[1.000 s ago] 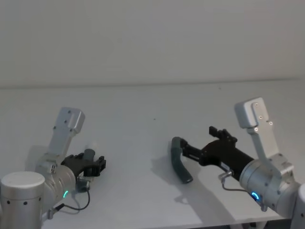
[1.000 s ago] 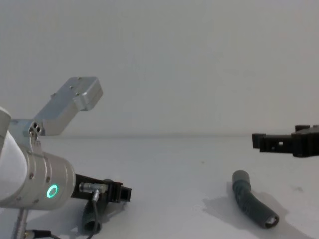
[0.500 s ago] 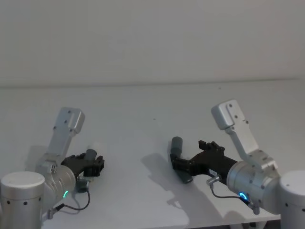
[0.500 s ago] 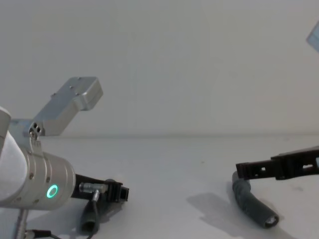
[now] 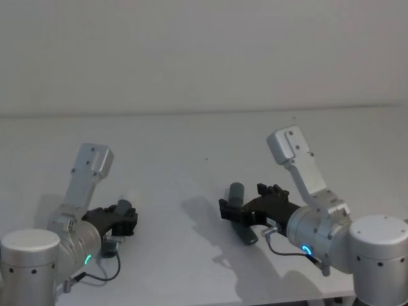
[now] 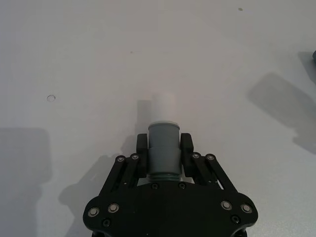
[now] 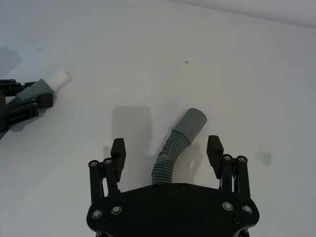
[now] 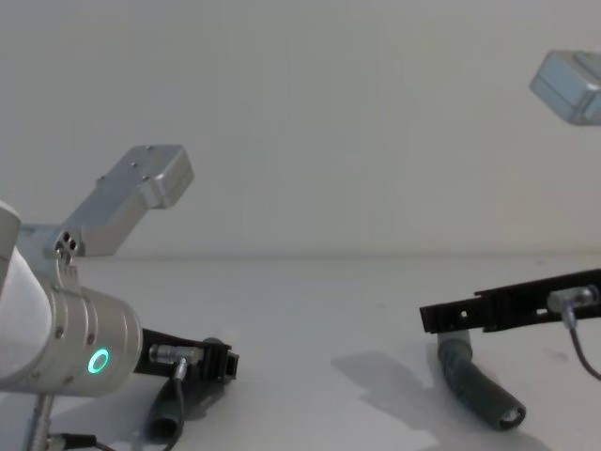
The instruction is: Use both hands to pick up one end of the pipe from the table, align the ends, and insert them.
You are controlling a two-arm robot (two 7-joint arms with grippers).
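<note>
While the left gripper (image 6: 164,142) is clenching the white-tipped piece (image 6: 163,126), I am planning to squeeze the right gripper (image 7: 166,144), fingers spread astride the grey-cuffed piece (image 7: 174,144), squarely on its ribs.

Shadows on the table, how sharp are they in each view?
Head view: a soft grey shadow falls left of the black right pincer on the matte white table. Right wrist view: a blurry-edged shadow lies beside the dark grey ribbed hose.
</note>
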